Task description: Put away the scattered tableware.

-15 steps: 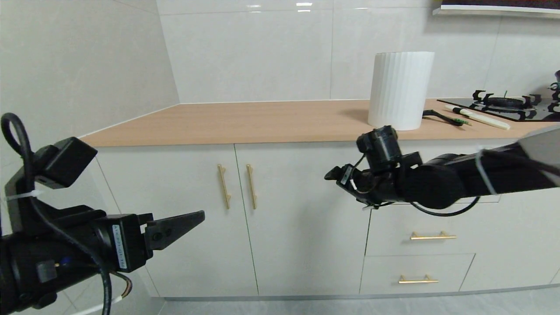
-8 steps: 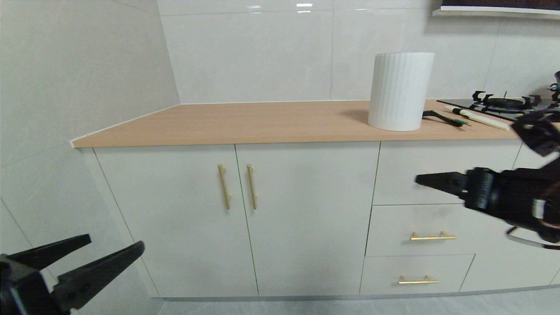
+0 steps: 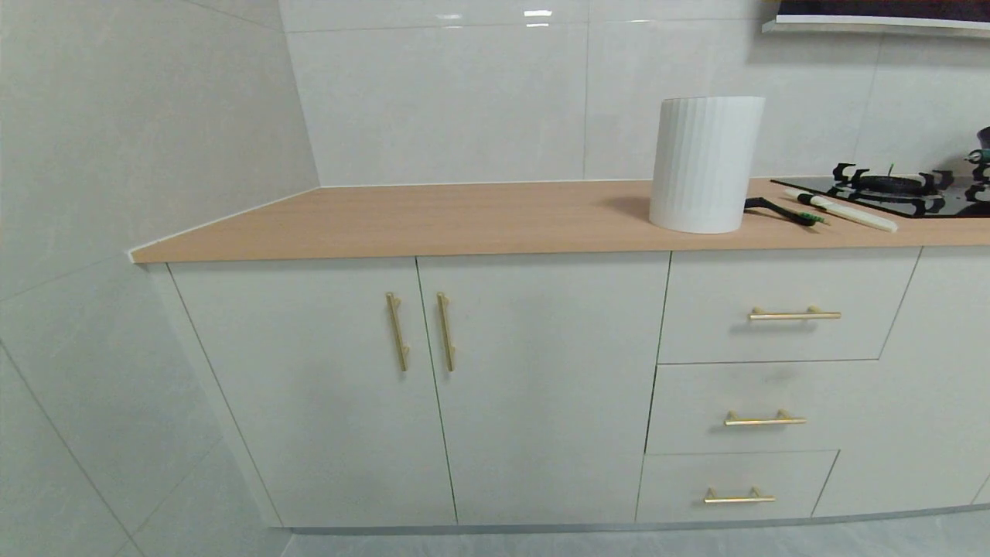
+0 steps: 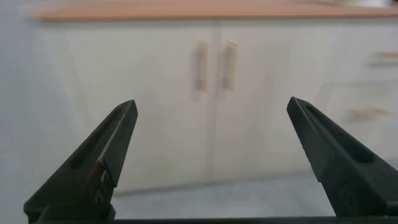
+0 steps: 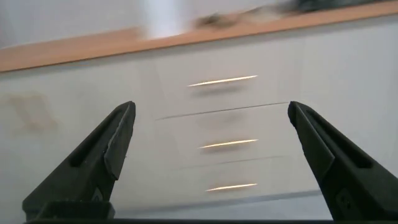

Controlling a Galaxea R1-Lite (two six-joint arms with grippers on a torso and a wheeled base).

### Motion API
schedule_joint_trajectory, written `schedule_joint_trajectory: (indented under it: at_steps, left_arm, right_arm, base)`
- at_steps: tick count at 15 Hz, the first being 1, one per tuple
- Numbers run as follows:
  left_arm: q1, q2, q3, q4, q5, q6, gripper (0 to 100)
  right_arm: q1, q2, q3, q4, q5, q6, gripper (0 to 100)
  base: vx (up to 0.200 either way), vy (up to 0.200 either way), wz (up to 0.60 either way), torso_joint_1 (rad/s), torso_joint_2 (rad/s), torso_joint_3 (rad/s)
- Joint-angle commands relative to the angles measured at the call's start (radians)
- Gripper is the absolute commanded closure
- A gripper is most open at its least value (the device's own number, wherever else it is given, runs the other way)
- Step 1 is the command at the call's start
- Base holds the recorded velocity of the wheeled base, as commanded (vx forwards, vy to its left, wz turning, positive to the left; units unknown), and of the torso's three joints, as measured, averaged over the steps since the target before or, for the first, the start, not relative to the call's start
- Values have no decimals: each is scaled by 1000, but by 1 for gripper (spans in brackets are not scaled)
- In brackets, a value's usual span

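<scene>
Right now your left gripper (image 4: 211, 101) and your right gripper (image 5: 211, 104) both stand with their fingers spread wide and nothing between them. The task's things, a black-handled utensil (image 3: 780, 210) and a cream-handled utensil (image 3: 849, 212), lie flat on the countertop (image 3: 433, 216) just to the right of the white ribbed holder (image 3: 705, 164). The black one is nearly at the holder's base and the cream one lies just beyond it, so neither is put away yet. Both have their long axes running away from the holder to the right, roughly along the counter's front edge. Your right gripper faces the drawers (image 5: 236, 99) below and to the right of the holder, with the utensils higher than its fingers. Your left gripper faces the double doors (image 4: 214, 93) below and to the left of the holder. So the right arm looks the nearer one. I judge you will need to raise it to counter height and set the fingers across a handle, not along it, before closing.
</scene>
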Motion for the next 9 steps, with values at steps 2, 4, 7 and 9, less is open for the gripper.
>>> schedule_joint_trajectory:
  at_steps: [2, 4, 7, 9]
  left_arm:
    - [139, -146, 83, 6, 36, 45, 0]
    - [233, -168, 140, 3, 35, 55, 0]
    - [277, -243, 261, -11, 10, 109, 0]
    - [277, -243, 336, -66, -1, 114, 0]
  right_arm:
    - [-138, -194, 99, 77, -154, -78, 0]
    - [-247, -270, 171, 95, -134, -116, 0]
    - [-240, -290, 322, 43, -150, -139, 0]
    - [-240, -290, 447, -105, -56, -136, 0]
  base:
    - [0, 0, 0, 0, 0, 0]
    - [0, 0, 0, 0, 0, 0]
    - [0, 0, 0, 0, 0, 0]
    - [0, 0, 0, 0, 0, 0]
